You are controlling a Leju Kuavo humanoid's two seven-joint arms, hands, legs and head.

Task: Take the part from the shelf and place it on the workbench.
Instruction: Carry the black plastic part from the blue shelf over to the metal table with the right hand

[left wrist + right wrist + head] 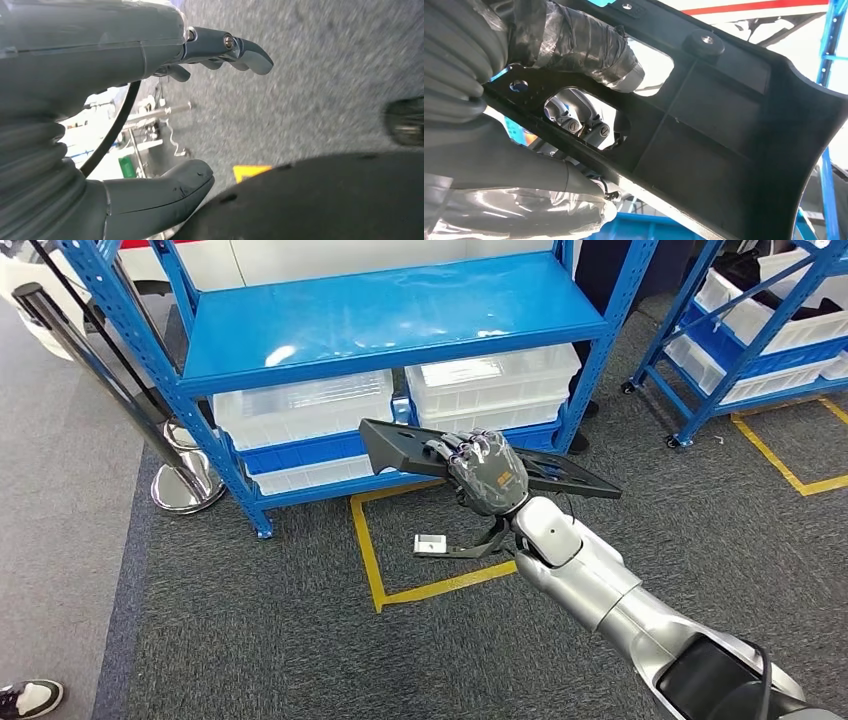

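The part [405,447] is a long flat black plastic panel with holes and ribs. My right hand [487,473] grips it near its middle and holds it in the air in front of the blue shelf [395,315]. Up close in the right wrist view, the thumb and fingers [589,47] clamp the panel's [724,130] edge through a cut-out. My left hand [150,55] hangs over the grey carpet, fingers apart, holding nothing.
White plastic bins [305,405] stand on the shelf's lower tier. A second blue rack [760,330] with white bins stands to the right. A chrome post base [185,485] stands left of the shelf. Yellow tape [372,560] lies on the carpet, and a small white block [430,543] is mounted on my right wrist.
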